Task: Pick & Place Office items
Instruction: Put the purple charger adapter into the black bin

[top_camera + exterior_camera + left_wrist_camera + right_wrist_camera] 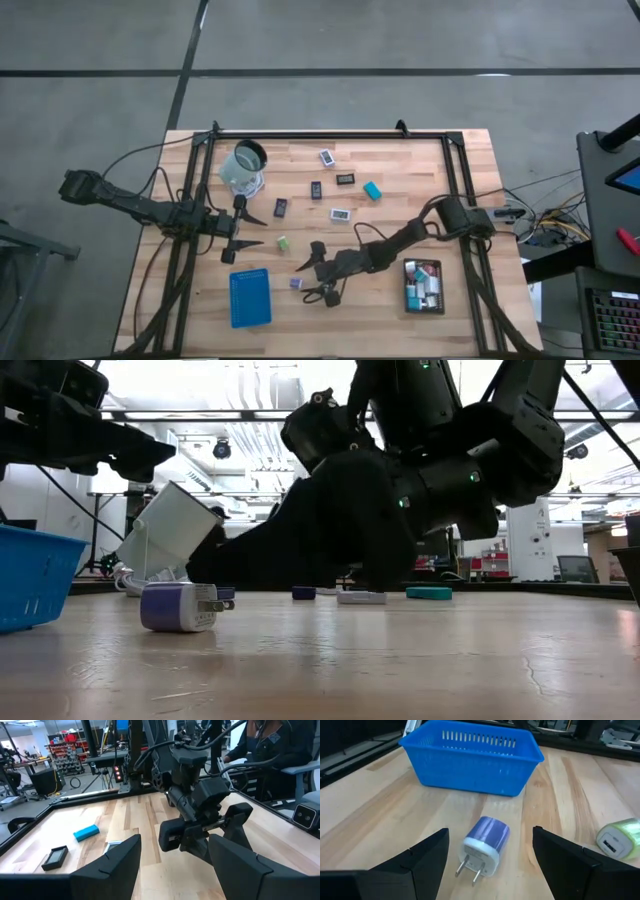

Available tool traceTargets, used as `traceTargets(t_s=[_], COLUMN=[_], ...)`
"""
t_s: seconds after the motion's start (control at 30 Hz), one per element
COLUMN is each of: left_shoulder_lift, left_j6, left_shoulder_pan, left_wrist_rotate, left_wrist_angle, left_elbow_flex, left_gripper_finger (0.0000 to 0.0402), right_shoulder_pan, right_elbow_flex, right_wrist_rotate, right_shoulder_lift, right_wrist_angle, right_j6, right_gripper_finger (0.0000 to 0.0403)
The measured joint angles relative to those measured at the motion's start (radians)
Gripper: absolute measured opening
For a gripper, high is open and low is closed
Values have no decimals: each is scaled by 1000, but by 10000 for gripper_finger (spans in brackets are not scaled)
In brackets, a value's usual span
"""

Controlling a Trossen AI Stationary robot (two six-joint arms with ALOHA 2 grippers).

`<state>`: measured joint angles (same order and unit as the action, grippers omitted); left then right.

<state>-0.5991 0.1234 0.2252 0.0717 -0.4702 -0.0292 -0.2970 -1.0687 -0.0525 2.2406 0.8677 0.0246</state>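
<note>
A small purple-and-white plug charger (482, 847) lies on its side on the wood table, prongs toward my right gripper (490, 831). That gripper is open and low over the table. Its fingers stand on either side of the charger (296, 283) without touching it. In the low view the charger (178, 607) rests on the table in front of the dark right gripper (340, 540). A green item (620, 837) lies close beside it. My left gripper (262, 230) waits open at the table's left, holding nothing. More office items lie scattered farther back: a teal block (372, 190) and flat dark and white rectangles.
A blue tray (250, 297) stands just beyond the charger, near the table's front edge. A black tray (423, 287) at the right holds several items. A grey-green cup (243, 167) sits tilted at the back left. Bare wood lies between the scattered pieces.
</note>
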Motion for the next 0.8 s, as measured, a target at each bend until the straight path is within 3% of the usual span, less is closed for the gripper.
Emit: traceTargets(t_s=[0.37, 0.8], left_shoulder_lift=[0, 0], left_j6=[0, 0], left_shoulder_pan=[0, 0], left_wrist_rotate=[0, 0], left_wrist_angle=[0, 0], left_elbow_flex=[0, 0], left_gripper_finger=[237, 237], right_shoulder_pan=[0, 0], right_elbow_flex=[-15, -110], right_wrist_rotate=[0, 11], right_shoulder_lift=[7, 22], right_wrist_angle=[-6, -226], right_j6=[-26, -45], right_gripper_finger=[281, 281])
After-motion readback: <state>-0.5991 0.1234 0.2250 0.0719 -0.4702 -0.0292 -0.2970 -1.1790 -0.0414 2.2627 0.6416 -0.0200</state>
